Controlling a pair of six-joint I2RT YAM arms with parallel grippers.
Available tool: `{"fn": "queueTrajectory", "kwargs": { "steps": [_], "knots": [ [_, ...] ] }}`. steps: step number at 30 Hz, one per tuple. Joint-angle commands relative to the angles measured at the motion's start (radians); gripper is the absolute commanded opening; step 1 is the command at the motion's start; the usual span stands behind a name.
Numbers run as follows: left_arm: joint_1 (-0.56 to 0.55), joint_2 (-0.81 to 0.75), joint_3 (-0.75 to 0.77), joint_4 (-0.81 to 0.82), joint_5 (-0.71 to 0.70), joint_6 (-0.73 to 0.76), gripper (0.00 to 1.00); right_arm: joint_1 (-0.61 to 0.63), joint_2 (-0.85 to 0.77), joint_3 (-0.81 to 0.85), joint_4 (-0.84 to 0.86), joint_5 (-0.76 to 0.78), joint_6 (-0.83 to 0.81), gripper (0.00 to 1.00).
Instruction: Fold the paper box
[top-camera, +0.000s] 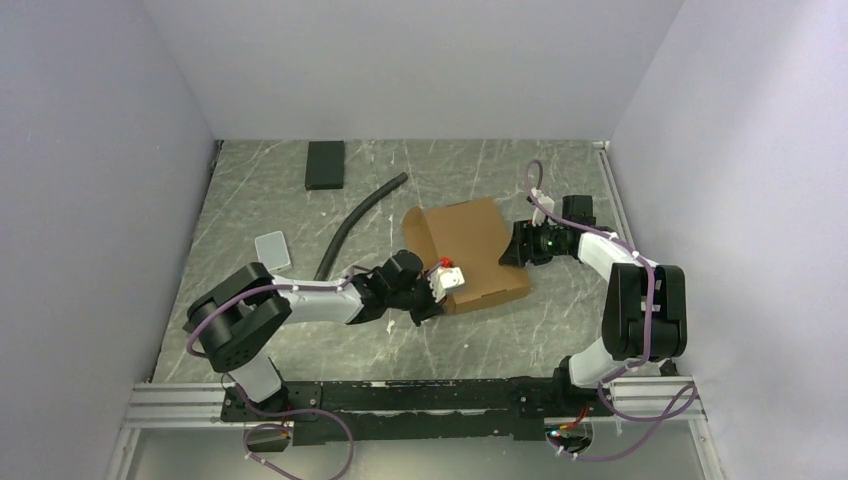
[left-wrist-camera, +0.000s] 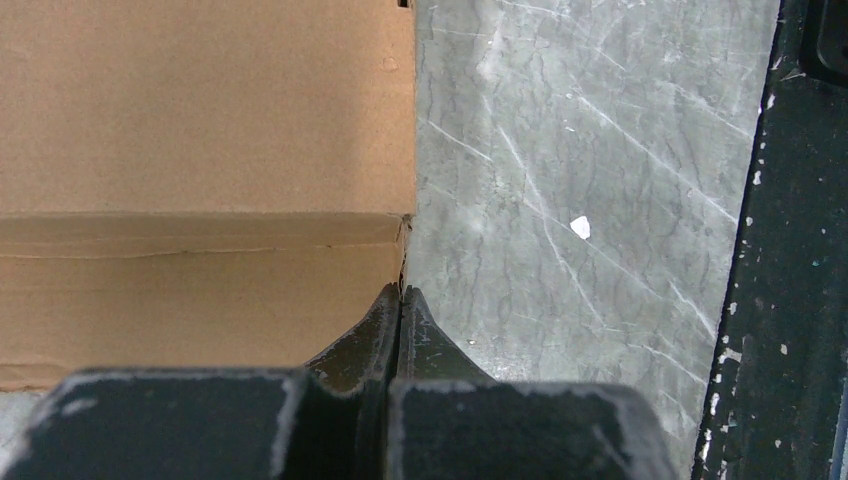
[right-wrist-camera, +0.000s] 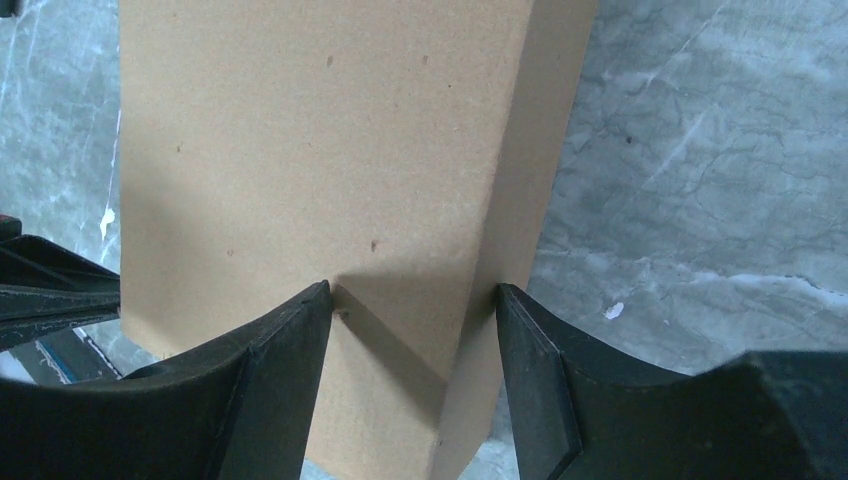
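Observation:
The paper box (top-camera: 468, 250) is a brown cardboard shape lying at mid-table, with a flap standing up on its left side. My left gripper (top-camera: 437, 284) is shut at the box's near left corner. In the left wrist view its fingertips (left-wrist-camera: 400, 296) are pressed together and touch the corner edge of the box (left-wrist-camera: 200, 180), with nothing visible between them. My right gripper (top-camera: 514, 245) is at the box's right edge. In the right wrist view it (right-wrist-camera: 408, 300) is open, and its two fingers straddle the box's top panel and side wall (right-wrist-camera: 320, 160).
A small black flat block (top-camera: 325, 164) lies at the back left. A black hose (top-camera: 360, 222) runs diagonally left of the box. A small pale translucent rectangle (top-camera: 271, 248) lies near the left arm. Grey walls close in left, right and back.

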Motion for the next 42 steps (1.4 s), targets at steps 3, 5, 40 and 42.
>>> {"fn": "queueTrajectory", "kwargs": {
  "steps": [3,5,40,42],
  "knots": [
    [-0.001,0.009,0.102,-0.036,0.014,-0.023,0.0,0.026,0.019,0.018,0.016,0.04,0.005,0.63],
    [0.0,0.011,0.123,-0.062,0.015,-0.041,0.0,0.03,0.019,0.018,0.016,0.039,0.006,0.63],
    [0.324,-0.305,-0.107,-0.075,-0.172,-0.799,1.0,0.047,0.026,0.057,-0.02,0.037,-0.075,0.7],
    [0.352,-0.261,-0.104,-0.011,-0.129,-0.829,1.0,0.047,0.034,0.067,-0.031,0.03,-0.096,0.7]
  ]
}}
